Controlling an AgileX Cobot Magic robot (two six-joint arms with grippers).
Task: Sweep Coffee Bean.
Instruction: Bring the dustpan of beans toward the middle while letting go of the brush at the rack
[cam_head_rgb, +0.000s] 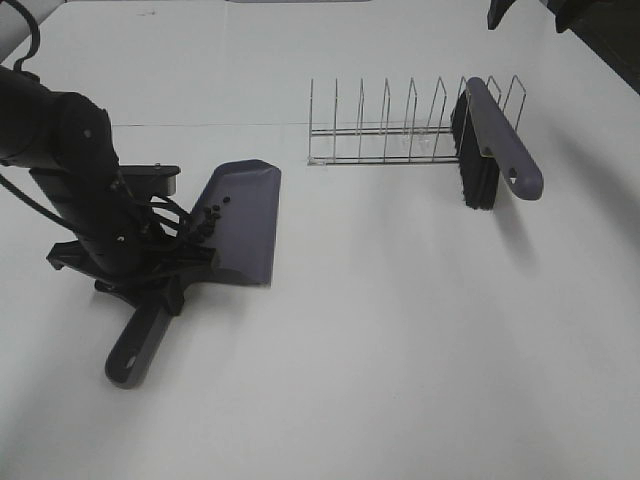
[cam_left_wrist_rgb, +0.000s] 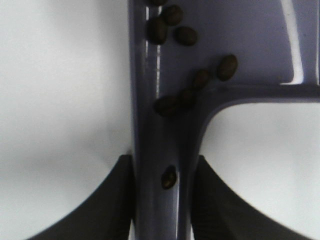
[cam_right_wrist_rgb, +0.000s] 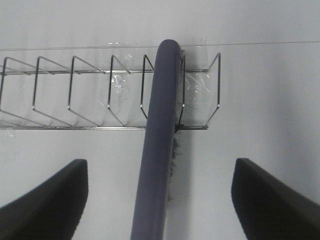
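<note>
On the white surface (cam_head_rgb: 400, 350) lies a grey-purple dustpan (cam_head_rgb: 240, 225), with its flat tray toward the wire rack and its handle pointing to the near edge. The left gripper (cam_left_wrist_rgb: 162, 200) is clamped on the neck of this handle; in the left wrist view its two dark fingers (cam_left_wrist_rgb: 105, 200) press against both sides of the handle. The coffee beans (cam_head_rgb: 205, 222) rest inside the dustpan, gathered at the back part of the tray close to the gripper. In the left wrist view several beans (cam_left_wrist_rgb: 172, 27) lie near the side wall, a few more sit where the tray meets the handle, and one single bean lies in the handle channel, between the fingers. A wire rack (cam_head_rgb: 390, 130) stands farther back on the surface, well apart from the dustpan. The brush (cam_head_rgb: 490, 140) leans in the right end of the rack, with its black bristles down and its handle over the wires. The right gripper (cam_right_wrist_rgb: 160, 200) hangs above the brush handle (cam_right_wrist_rgb: 157, 150), its fingers (cam_right_wrist_rgb: 50, 200) wide apart on each side and not touching it.
</note>
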